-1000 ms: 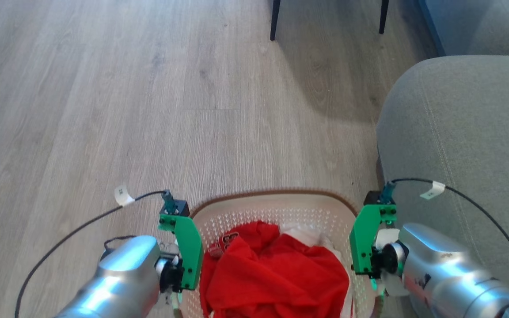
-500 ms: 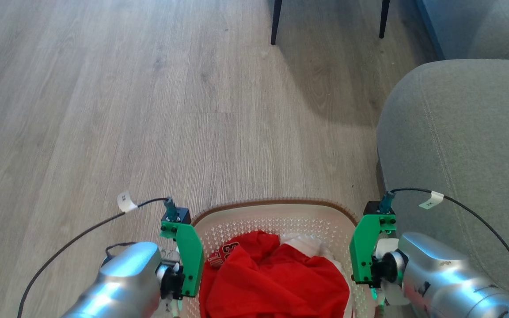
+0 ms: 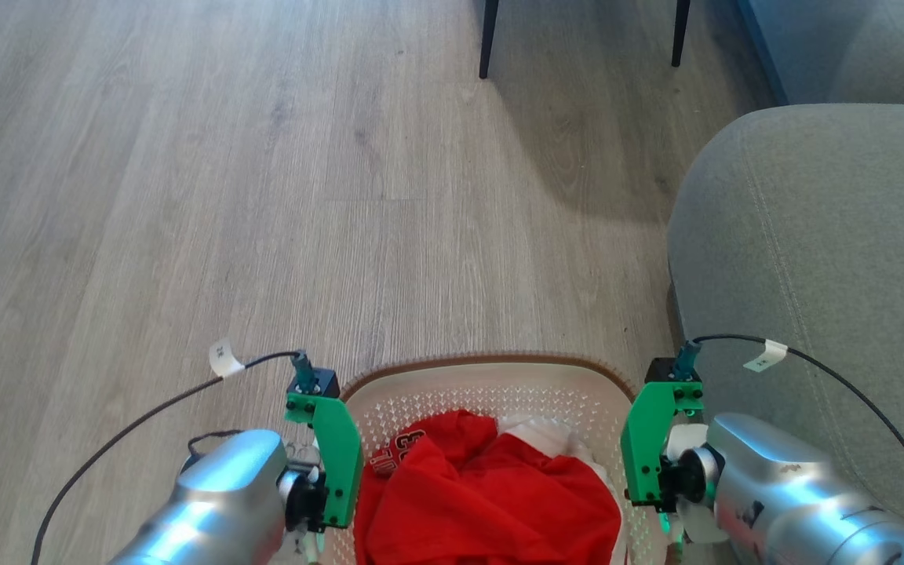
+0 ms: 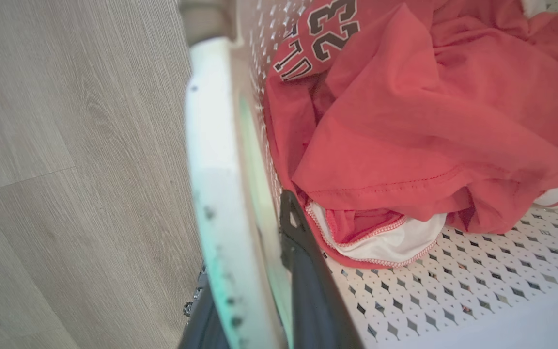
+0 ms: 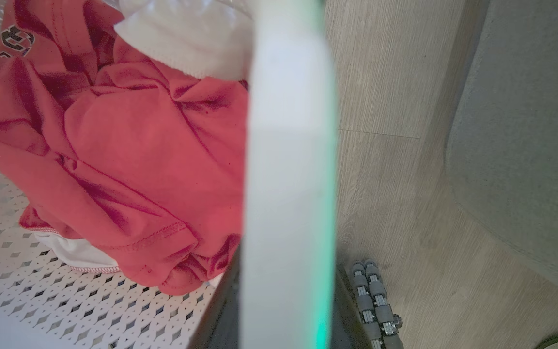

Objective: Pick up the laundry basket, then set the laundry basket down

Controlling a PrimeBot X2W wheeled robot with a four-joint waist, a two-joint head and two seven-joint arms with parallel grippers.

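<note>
The wooden floor (image 3: 264, 196) is spreading wide ahead of the robot, and a grey sofa (image 3: 813, 275) is sitting close on its right. The laundry basket (image 3: 491, 373) is hanging low in the head view, directly in front of the robot, between the two arms and just beside the sofa's edge. Whether its bottom is resting on the floor or riding above it cannot be told.

The step in hand is probably the carry or the lowering. To do it well, both arms should be moving together at one height, so the basket is staying level and the handles are not twisting in the grip. The right side is running near the sofa, so a straight path downward looks safer than any swing to the right. The grip should be loosening only once the basket is bearing on the floor.

Both silver forearms are reaching forward, wrists turned inward to face each other across the basket. The left hand (image 4: 255, 310) is clamping the white left rim, one dark finger (image 4: 308, 291) inside the wall and one outside. The right hand (image 5: 284, 315) is pinching the right rim likewise. The red clothes (image 3: 491, 486) are lying heaped inside.
</note>
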